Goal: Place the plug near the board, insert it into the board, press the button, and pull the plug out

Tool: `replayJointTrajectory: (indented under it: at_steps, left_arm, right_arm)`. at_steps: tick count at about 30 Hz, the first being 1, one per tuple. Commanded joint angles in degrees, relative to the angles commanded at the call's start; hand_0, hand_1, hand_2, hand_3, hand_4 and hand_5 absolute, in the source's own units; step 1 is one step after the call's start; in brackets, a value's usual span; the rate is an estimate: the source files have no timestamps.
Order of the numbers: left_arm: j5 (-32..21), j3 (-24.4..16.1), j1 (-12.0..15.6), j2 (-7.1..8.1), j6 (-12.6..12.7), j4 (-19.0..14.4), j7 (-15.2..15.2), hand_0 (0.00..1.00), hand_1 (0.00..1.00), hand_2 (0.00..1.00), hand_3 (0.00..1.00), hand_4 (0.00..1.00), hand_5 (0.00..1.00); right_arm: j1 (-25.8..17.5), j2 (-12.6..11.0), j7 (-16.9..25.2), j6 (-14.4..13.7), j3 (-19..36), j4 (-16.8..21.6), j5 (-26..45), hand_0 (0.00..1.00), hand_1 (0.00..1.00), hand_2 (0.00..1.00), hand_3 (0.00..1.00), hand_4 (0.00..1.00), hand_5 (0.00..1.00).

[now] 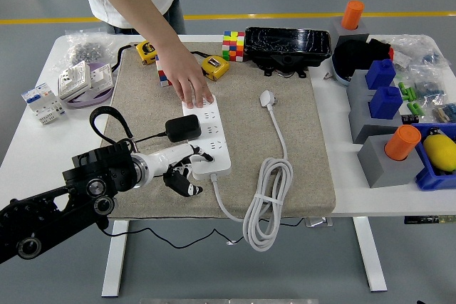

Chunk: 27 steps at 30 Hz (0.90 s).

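Observation:
A white power strip (211,132) lies on the beige mat (285,69). A black plug (183,127) with a black cord sits against the strip's left side, in or at a socket. My left hand (191,170) is at the strip's near end. Its white fingers (194,152) reach onto the near corner, the lower ones hang curled just off the strip, and it holds nothing. A person's hand (191,83) presses down on the strip's far end. The right arm is out of view.
The strip's own white cable (267,201) is coiled at the mat's front edge, its white plug (267,97) lying further back. Yellow tape measures (214,67), a colour cube (233,45) and a black case (288,46) stand behind. Blue and grey blocks (381,101) crowd the right side.

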Motion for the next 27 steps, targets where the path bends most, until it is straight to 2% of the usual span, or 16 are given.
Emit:
replayJointTrajectory:
  at_steps: [9,18,22,23,27]
  left_arm:
    - [-0.3,-0.4,0.1,0.08,0.3,-0.7,-0.8,0.069,0.075,0.135,0.862,0.725,0.002]
    - [-4.1,-3.0,0.9,0.38,0.4,-1.6,-2.7,0.069,0.075,0.136,0.854,0.708,0.002]
    - [-4.5,-3.9,1.6,0.19,2.6,-1.3,-6.4,0.069,0.075,0.136,0.854,0.708,0.002]
    - [-4.6,-4.1,1.8,0.06,3.9,-1.1,-8.0,0.089,0.076,0.144,0.783,0.525,0.002]
    - [-5.8,-4.8,2.7,-0.28,8.5,-0.4,-13.3,0.089,0.076,0.144,0.783,0.525,0.002]
  right_arm:
    - [0.0,0.0,0.0,0.0,0.1,0.0,0.0,0.679,0.688,0.695,0.602,0.937,0.533]
    - [0.0,0.0,0.0,0.0,0.0,0.0,0.0,0.679,0.688,0.695,0.600,0.937,0.533]
    - [0.0,0.1,0.0,0.0,-0.1,0.0,0.0,0.679,0.688,0.695,0.600,0.937,0.533]
    - [0.0,0.1,0.0,0.0,-0.1,0.0,0.0,0.679,0.688,0.695,0.601,0.937,0.532]
    - [0.0,0.1,0.0,0.0,0.0,-0.1,0.0,0.679,0.688,0.695,0.601,0.937,0.532]
